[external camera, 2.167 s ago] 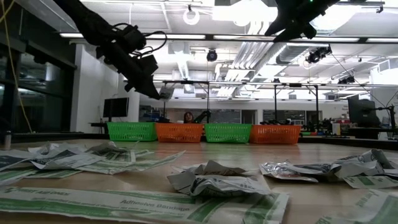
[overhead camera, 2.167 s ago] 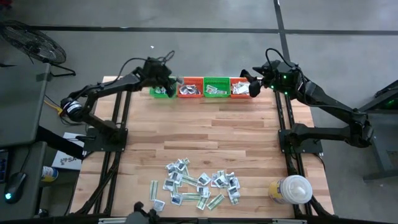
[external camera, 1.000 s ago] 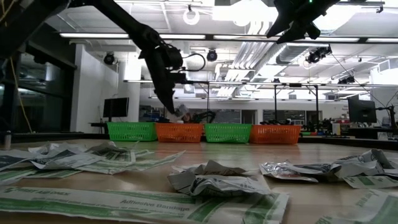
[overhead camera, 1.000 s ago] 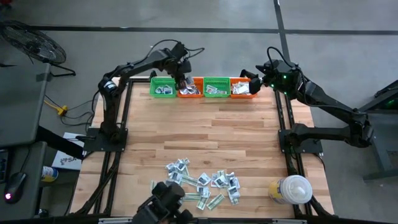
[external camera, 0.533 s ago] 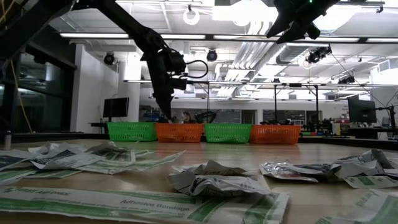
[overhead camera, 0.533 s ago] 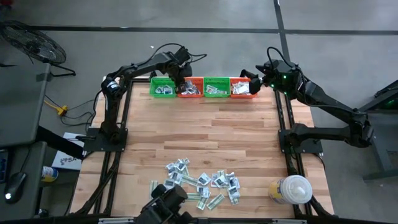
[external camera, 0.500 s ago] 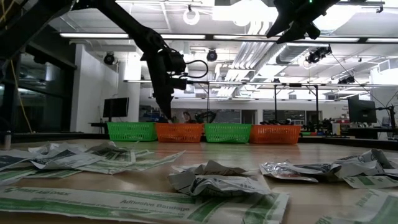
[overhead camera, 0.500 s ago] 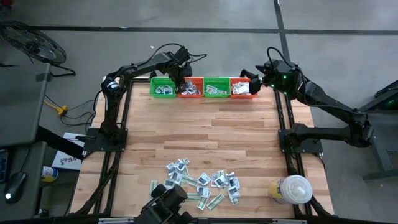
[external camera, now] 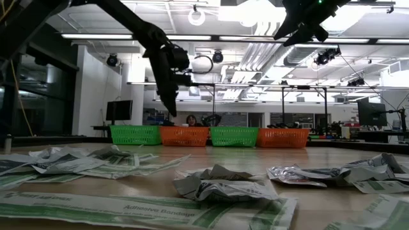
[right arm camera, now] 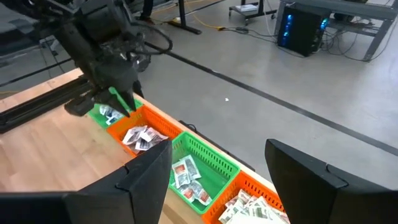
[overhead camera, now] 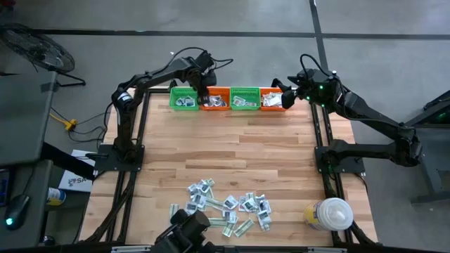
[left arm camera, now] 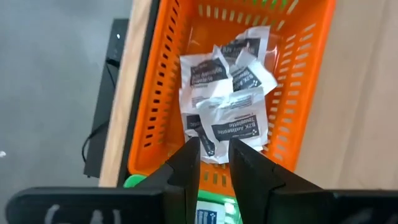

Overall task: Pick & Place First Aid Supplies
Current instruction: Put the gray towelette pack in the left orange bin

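Four small baskets stand in a row at the table's far edge: green (overhead camera: pixel 183 99), orange (overhead camera: pixel 214 99), green (overhead camera: pixel 245 98), orange (overhead camera: pixel 273 100). All hold white packets. My left gripper (overhead camera: pixel 204 89) hangs above the left orange basket (left arm camera: pixel 292 93), fingers pointing down, slightly open and empty. White packets with dark marks (left arm camera: pixel 227 112) lie in that basket below it. Many more first aid packets (overhead camera: pixel 226 208) lie in a loose heap on the table near its near edge. My right gripper (overhead camera: pixel 285 98) waits open and empty above the row's right end.
A big white round lidded container (overhead camera: pixel 329 213) stands at the near right corner. A dark device (overhead camera: pixel 186 233) sits at the near edge. Bare wood (overhead camera: pixel 232 151) lies between the baskets and the heap. A person (external camera: pixel 190 120) shows far behind the baskets.
My left gripper, with a white packet at its fingertips, came down over the left orange basket. The packet no longer shows in its fingers. The gripper has then risen a little above the basket. My right arm has kept still.
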You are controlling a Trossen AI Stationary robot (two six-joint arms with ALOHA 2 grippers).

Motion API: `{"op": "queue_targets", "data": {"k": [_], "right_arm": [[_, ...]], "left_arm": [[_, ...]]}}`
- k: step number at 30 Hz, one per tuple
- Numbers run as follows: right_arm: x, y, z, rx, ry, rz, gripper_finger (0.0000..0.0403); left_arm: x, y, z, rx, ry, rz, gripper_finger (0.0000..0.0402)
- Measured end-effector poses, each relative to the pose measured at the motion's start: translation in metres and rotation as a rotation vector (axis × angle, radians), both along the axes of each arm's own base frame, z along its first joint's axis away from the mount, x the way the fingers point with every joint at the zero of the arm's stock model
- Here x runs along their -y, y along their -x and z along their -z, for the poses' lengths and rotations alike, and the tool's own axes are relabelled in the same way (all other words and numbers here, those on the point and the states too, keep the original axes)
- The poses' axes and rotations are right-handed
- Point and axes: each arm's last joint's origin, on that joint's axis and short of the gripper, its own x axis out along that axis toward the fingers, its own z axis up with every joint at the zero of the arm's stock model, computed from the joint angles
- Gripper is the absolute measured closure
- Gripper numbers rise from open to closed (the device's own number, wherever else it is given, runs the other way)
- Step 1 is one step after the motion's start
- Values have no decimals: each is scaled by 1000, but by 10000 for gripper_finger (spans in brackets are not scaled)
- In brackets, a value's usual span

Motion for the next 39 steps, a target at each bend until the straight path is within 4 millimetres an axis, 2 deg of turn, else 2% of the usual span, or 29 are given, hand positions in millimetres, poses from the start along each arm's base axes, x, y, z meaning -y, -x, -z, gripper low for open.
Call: {"op": "queue_targets", "data": {"k": [8,13,17,23,27,30,34,39], "right_arm": [[0,0,0,-14,12,-27,151],[0,0,0,-36,33,-42,151],[-3,2,1,-53,28,-56,151],[-9,12,2,-83,-11,-114,151],[-11,23,3,-106,-43,-152,151],[-12,31,4,-120,-62,-165,151],[-14,39,10,-121,-69,-187,151],[-18,44,31,-119,-109,-247,151]], "left_arm": [[12,13,-32,15,-44,-4,318],[22,23,-43,-22,-2,-17,318],[39,26,-50,-90,13,-21,318],[68,17,-61,-104,-15,11,318],[88,14,-58,-85,-7,26,318],[104,19,-50,-73,10,4,318],[129,35,-40,-25,46,-55,318],[177,58,-32,2,142,-71,318]]}}
